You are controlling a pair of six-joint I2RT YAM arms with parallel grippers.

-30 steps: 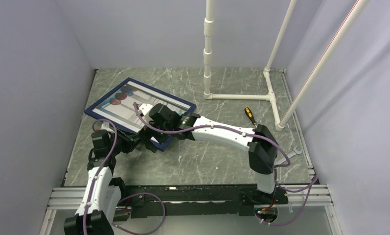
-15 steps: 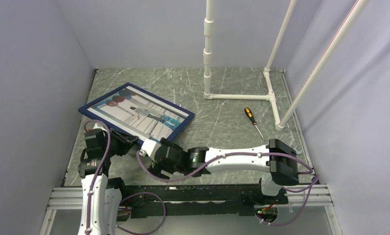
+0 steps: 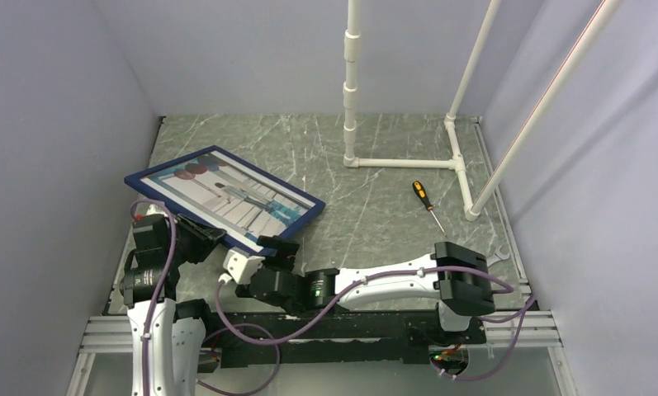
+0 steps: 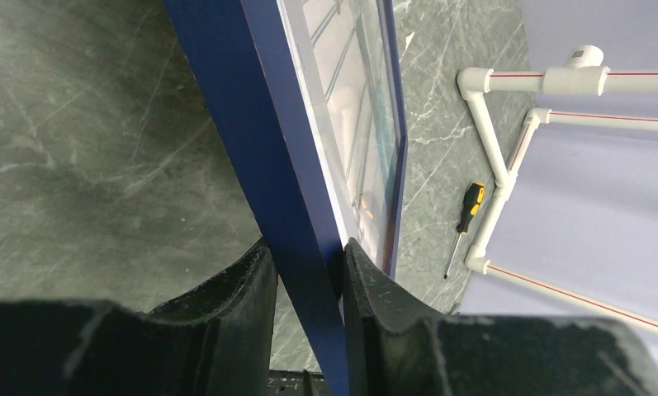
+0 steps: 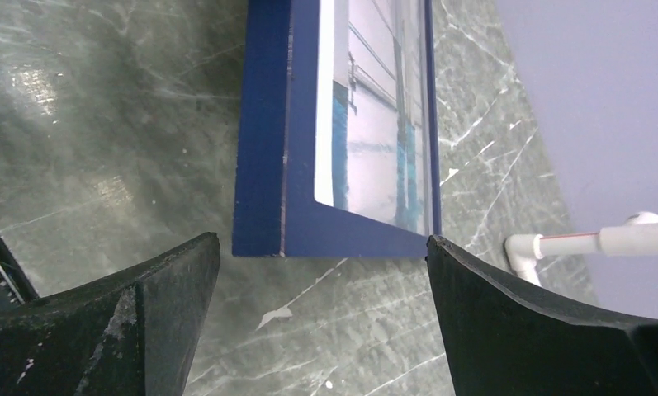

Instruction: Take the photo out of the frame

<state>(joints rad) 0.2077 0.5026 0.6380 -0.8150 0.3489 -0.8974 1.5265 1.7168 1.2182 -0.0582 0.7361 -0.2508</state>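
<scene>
The left hand (image 4: 305,256) is partly closed, pinching the near edge of the frame (image 3: 269,176) and holding it tilted over the left side of the table (image 3: 375,214). The photo (image 3: 226,194) sits inside it, face up. The right hand (image 5: 321,239) is spread wide and holds nothing, raised beside the frame's near right corner. A pinch on one thin border may let the frame pivot or slip. A hard push from the right hand could twist it loose or crease the photo.
</scene>
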